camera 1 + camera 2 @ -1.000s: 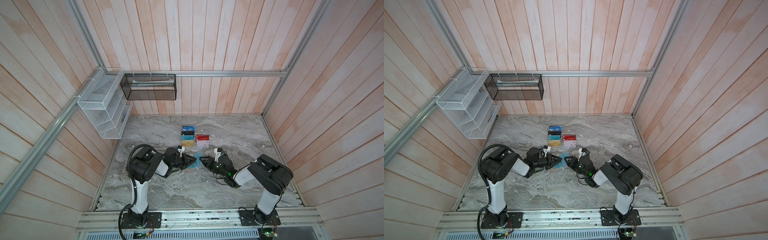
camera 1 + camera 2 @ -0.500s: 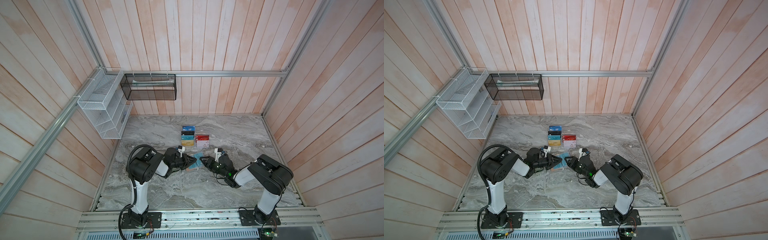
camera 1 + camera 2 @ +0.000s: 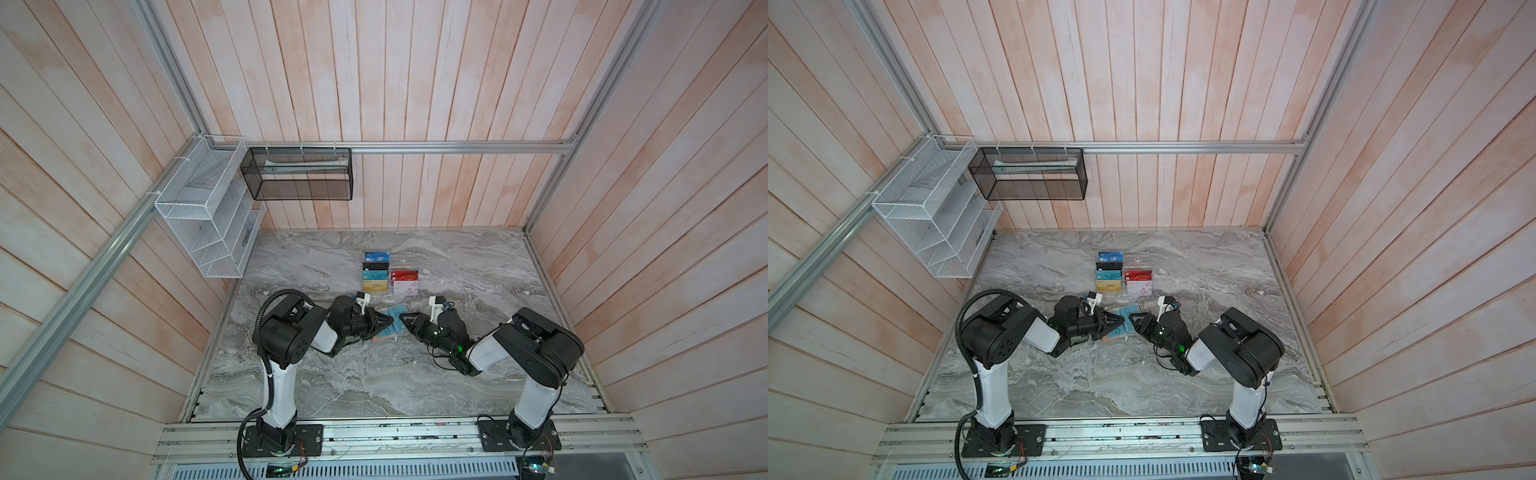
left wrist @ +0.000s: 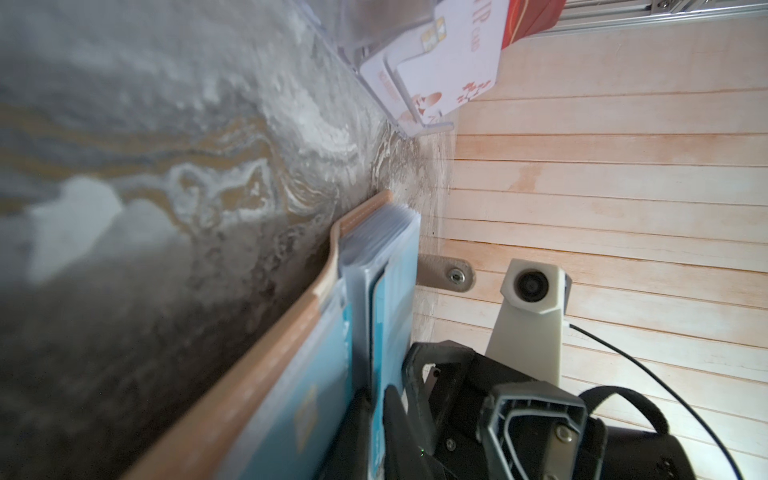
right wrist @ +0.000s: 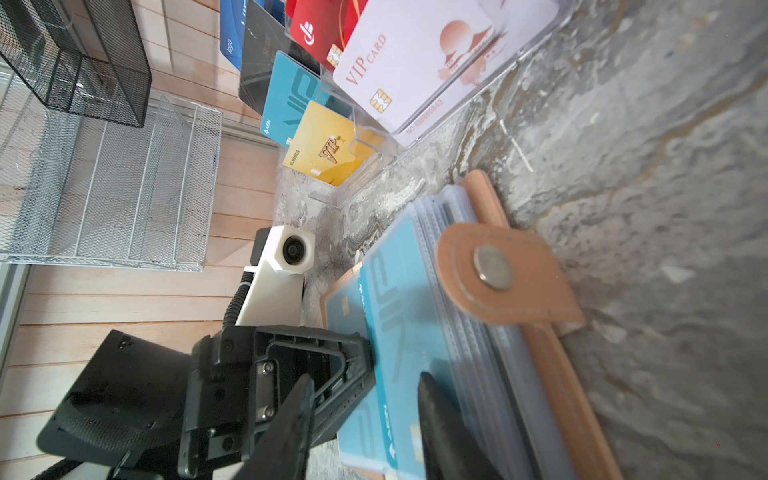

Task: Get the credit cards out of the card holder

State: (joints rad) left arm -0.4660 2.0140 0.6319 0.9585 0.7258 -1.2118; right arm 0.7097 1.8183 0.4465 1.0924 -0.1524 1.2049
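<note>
Left gripper (image 3: 387,323) narrowed, prob. pinching teal card (image 5: 390,299); right gripper (image 3: 404,319) apart over card holder (image 5: 507,282).

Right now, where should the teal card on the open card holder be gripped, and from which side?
Pinch the teal card on the free edge that faces the left gripper, coming in low from that side. It lies flat on the sleeves of the card holder, and the snap strap covers the opposite side. That gripper is shut on the edge.
</note>
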